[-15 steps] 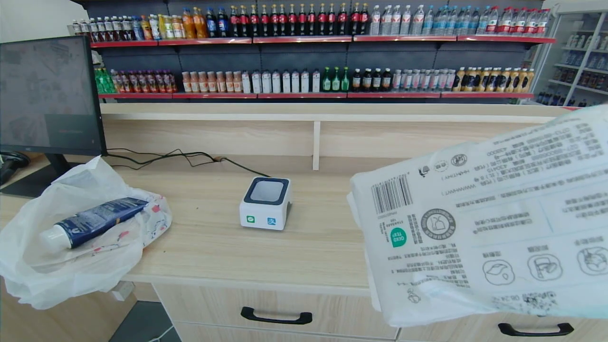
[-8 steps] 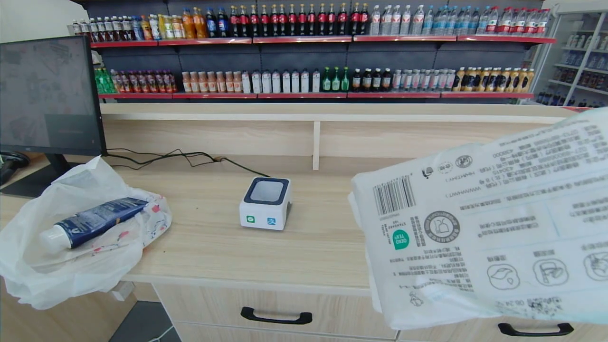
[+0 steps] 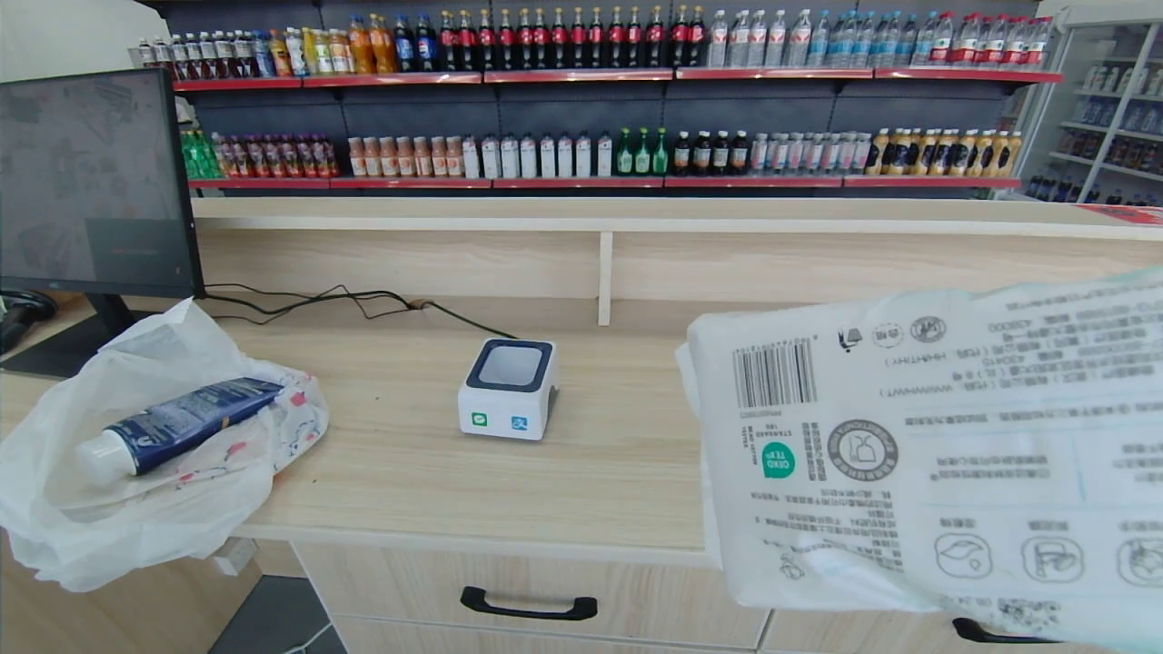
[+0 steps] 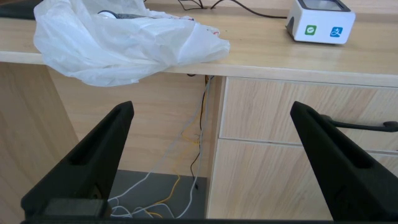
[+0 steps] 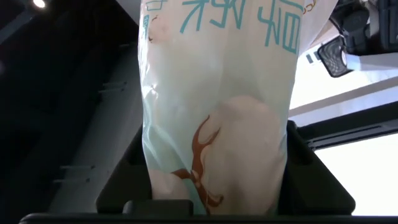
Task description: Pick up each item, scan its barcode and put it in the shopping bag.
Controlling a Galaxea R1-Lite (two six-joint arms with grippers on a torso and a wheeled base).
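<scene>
A large white soft pack (image 3: pixel 945 454) with a barcode (image 3: pixel 775 373) on its upper left corner hangs in the air at the right of the counter, close to the head camera. My right gripper (image 5: pixel 211 168) is shut on this pack (image 5: pixel 214 106), its dark fingers pressing both sides. The white scanner (image 3: pixel 507 389) with a dark-framed window stands mid-counter, left of the pack. The white shopping bag (image 3: pixel 118 472) lies at the counter's left end with a blue tube (image 3: pixel 182 422) on it. My left gripper (image 4: pixel 211 155) is open below the counter edge, facing the drawers, with the bag (image 4: pixel 124 40) and scanner (image 4: pixel 320 20) above.
A dark monitor (image 3: pixel 91 182) stands at the far left with cables (image 3: pixel 345 300) trailing to the scanner. A raised wooden ledge (image 3: pixel 636 218) runs along the back of the counter. Drawers with black handles (image 3: pixel 527 604) sit under the front edge.
The pack held by my right gripper has dropped lower and shifted slightly right in the head view. The bag, tube and scanner have not moved.
</scene>
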